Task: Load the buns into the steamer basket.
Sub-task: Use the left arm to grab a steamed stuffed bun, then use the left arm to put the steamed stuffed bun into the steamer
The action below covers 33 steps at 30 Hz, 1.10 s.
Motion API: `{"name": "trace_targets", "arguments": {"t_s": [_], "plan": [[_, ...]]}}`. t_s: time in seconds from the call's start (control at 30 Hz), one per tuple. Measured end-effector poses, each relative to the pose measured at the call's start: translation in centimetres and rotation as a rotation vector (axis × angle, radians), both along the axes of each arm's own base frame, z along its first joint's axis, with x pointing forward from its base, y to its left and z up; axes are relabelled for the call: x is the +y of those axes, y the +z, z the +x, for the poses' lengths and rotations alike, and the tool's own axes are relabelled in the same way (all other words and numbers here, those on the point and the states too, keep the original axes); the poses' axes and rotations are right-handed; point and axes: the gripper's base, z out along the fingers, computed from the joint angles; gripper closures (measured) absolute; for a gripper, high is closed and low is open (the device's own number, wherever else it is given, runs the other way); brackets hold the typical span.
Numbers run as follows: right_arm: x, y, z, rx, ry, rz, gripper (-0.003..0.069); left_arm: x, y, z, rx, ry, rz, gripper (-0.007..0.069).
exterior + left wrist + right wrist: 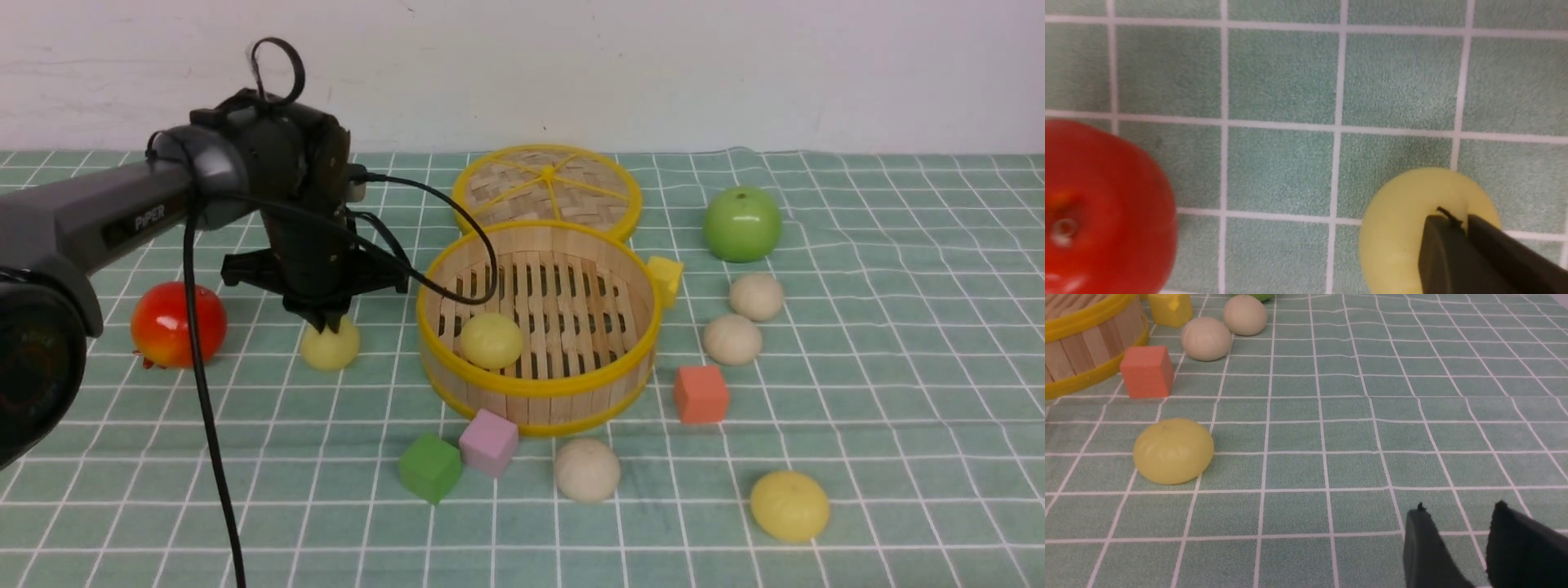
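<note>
The steamer basket stands mid-table with one pale yellow bun on its slatted floor. A second yellow bun lies to its left. My left gripper points straight down onto this bun's top, jaws almost together and holding nothing; the left wrist view shows them over the bun. A third yellow bun lies front right. Beige buns lie right of the basket and in front of it. My right gripper is open and empty over bare cloth, right of the yellow bun.
The woven lid lies behind the basket. A red fruit sits left of my left gripper and a green fruit at the back right. Yellow, orange, pink and green cubes ring the basket.
</note>
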Motion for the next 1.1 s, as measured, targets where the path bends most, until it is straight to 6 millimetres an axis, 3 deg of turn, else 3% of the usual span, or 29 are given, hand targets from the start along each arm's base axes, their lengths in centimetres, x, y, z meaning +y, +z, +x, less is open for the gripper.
{"name": "trace_targets", "arguments": {"t_s": [0.27, 0.4, 0.43, 0.57, 0.67, 0.83, 0.9, 0.97, 1.0, 1.1], "plan": [[0.0, 0.0, 0.0, 0.0, 0.0, 0.0, 0.042, -1.1, 5.2, 0.7, -0.064, 0.028, -0.139, 0.0638], [0.0, 0.0, 0.0, 0.0, 0.0, 0.0, 0.0419, -2.8, 7.1, 0.7, -0.103, -0.029, -0.242, 0.0638], [0.0, 0.0, 0.0, 0.0, 0.0, 0.0, 0.0419, -4.0, 7.4, 0.5, -0.124, -0.071, -0.268, 0.0638], [0.0, 0.0, 0.0, 0.0, 0.0, 0.0, 0.0419, -6.6, 7.3, 0.4, -0.168, -0.145, -0.296, 0.0638], [0.0, 0.0, 0.0, 0.0, 0.0, 0.0, 0.0419, -8.4, 5.9, 0.8, -0.199, -0.179, -0.306, 0.0636], [0.0, 0.0, 0.0, 0.0, 0.0, 0.0, 0.0419, -8.7, 2.6, 1.7, -0.163, -0.14, -0.29, 0.0591], [0.0, 0.0, 0.0, 0.0, 0.0, 0.0, 0.0419, -8.7, 2.3, 1.8, -0.158, -0.126, -0.287, 0.057], [0.0, 0.0, 0.0, 0.0, 0.0, 0.0, 0.0419, -8.6, 2.2, 1.9, -0.159, -0.098, -0.286, 0.0486], [0.0, 0.0, 0.0, 0.0, 0.0, 0.0, 0.0419, -8.6, 2.2, 1.9, -0.159, -0.097, -0.287, 0.0486], [0.0, 0.0, 0.0, 0.0, 0.0, 0.0, 0.0419, -8.3, 3.3, 1.3, -0.136, -0.084, -0.28, 0.0326]]}}
